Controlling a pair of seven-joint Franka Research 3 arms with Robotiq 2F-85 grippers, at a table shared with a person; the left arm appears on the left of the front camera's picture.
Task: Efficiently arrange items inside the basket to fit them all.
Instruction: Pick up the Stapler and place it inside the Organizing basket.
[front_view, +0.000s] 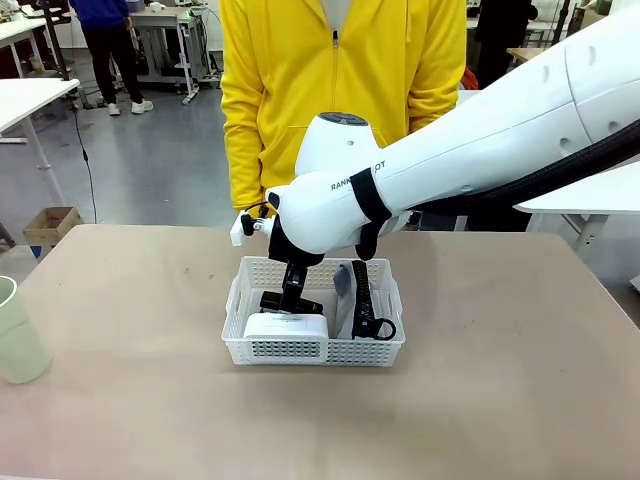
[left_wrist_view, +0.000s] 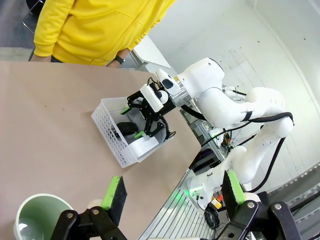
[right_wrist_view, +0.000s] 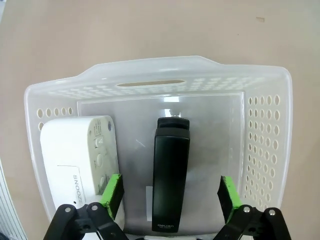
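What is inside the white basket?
In the basket: a small white box along the near wall, a black stapler flat behind it, and a grey pouch at the robot's right end. The floor under them is covered; the right arm hides part of the far wall.

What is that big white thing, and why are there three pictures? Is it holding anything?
It's a robot arm, one of two. One camera looks across the table at a person in yellow; the other two sit on the arms' wrists. The right end effector hangs open over a black stapler in the basket, with a white box and grey pouch. The left end effector is open too, near a green cup. Nothing is held.
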